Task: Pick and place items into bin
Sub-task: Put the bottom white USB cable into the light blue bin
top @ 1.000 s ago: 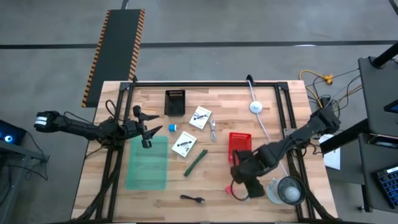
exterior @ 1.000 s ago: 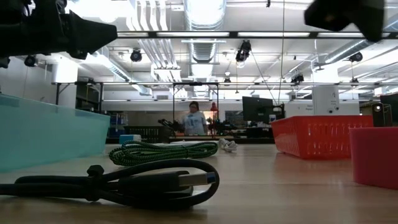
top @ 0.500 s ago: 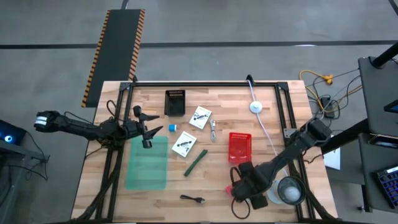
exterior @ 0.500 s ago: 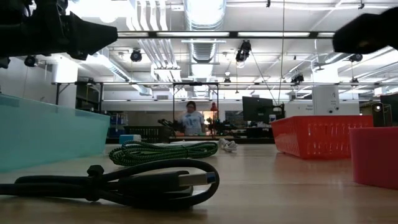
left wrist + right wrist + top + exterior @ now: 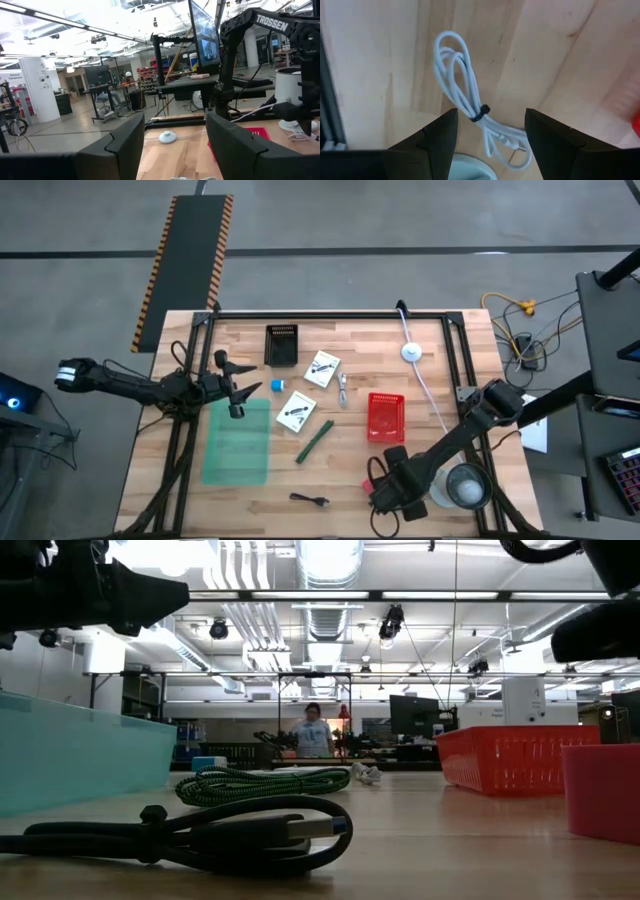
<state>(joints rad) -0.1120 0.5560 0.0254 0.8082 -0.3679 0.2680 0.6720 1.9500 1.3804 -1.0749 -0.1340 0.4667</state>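
A bundled white cable (image 5: 472,112), tied at its middle, lies on the bench (image 5: 250,495) directly under the right end effector (image 5: 490,131), whose fingers stand wide apart on either side of it with nothing between them: a line-up, by the look of it, for closing on the bundle. In the high view that end effector (image 5: 395,498) sits near the front edge at about 5 o'clock from the bench's centre, with a red cube (image 5: 366,483) touching its 10 o'clock side and a white lamp at its 3 o'clock.

The other items wait untouched: a black cable (image 5: 311,500) at 6 o'clock, a green cord (image 5: 314,441) near centre, two white packets (image 5: 294,411) and a blue cube (image 5: 277,385) toward 11 o'clock. A red basket (image 5: 385,416) stands right of centre, a translucent green bin (image 5: 238,442) at 8 o'clock.

The left end effector (image 5: 235,388) hangs over that bin's far edge, open and empty.

Against a second ago, the right arm has swung from beside the red basket toward the front edge; the left arm and the loose items are unchanged.
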